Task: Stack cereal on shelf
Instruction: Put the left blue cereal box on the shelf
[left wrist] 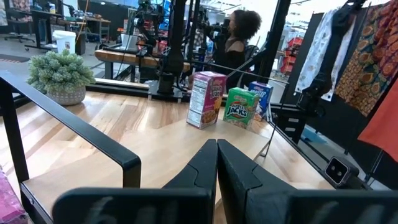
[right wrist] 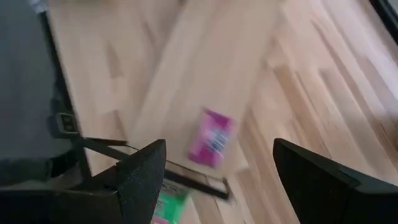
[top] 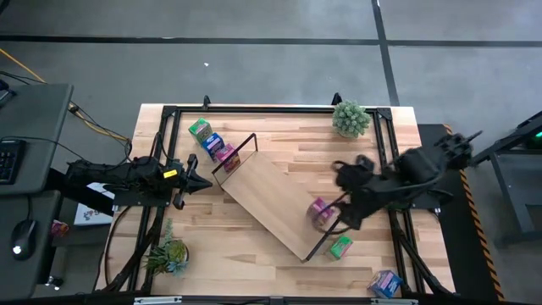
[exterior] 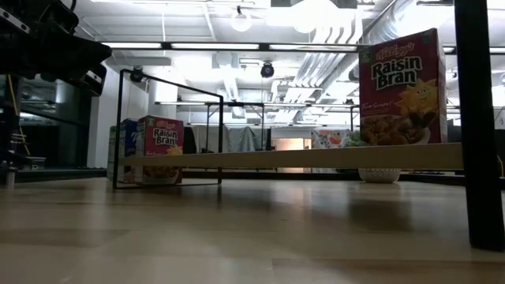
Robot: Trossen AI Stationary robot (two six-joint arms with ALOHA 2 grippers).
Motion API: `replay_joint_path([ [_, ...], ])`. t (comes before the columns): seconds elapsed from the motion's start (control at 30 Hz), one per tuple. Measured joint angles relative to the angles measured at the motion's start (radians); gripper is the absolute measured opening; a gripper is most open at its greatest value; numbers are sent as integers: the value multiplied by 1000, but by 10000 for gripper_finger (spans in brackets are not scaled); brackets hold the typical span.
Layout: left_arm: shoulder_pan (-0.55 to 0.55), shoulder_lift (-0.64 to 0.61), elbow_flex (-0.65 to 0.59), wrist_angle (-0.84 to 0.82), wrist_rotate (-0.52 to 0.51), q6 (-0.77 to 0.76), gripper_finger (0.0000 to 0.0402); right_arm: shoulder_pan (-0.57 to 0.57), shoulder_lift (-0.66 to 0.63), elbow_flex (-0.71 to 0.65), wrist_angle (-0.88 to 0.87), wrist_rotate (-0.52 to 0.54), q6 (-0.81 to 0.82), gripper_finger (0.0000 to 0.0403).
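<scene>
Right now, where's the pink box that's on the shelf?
In the high view the pink cereal box stands on the shelf near its right end, just below the open right gripper, with a green box on the table beside that end.

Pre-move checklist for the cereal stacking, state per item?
1. Right gripper open and empty: ok, fingers spread wide above the shelf.
2. Pink box on the shelf: ok, it stands on the board near the end closest to the right arm.
3. Remaining boxes reachable: ok, green box and blue box sit on the table off the shelf's near end; three boxes cluster by its far end.
4. Left gripper clear of the work: ok, shut, parked beside the shelf's far end.
5. Shelf square to the table: not ok, it lies diagonally.
</scene>
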Motion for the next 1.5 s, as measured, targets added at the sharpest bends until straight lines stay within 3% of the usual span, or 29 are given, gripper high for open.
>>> replay_joint_path([
  [0.1, 0, 0, 0, 0, -2, 0, 3, 74, -133, -174, 39, 82, 177, 288],
  [0.2, 0, 0, 0, 0, -67, 3, 3, 160, -261, -359, 127, 175, 338, 288],
  [0.37, 0, 0, 0, 1, -126, 57, 3, 243, -428, -629, 426, 368, 422, 288],
  [0.6, 0, 0, 0, 6, -125, 52, 3, 239, -543, -870, 992, 543, 169, 288],
  [0.73, 0, 0, 0, 97, -134, -150, 3, 219, -554, -928, 1269, 566, -17, 288],
  [0.9, 0, 0, 0, 374, -201, -493, 3, 186, -550, -942, 1398, 569, -117, 288],
  [1.07, 0, 0, 11, 600, -360, -523, 8, 142, -550, -942, 1403, 568, -111, 288],
  [1.23, 0, 51, 177, 357, -460, -523, 47, 100, -550, -942, 1402, 568, -98, 288],
  [1.5, 33, 360, 634, -327, -645, -507, 155, 39, -550, -942, 1401, 563, -120, 288],
])
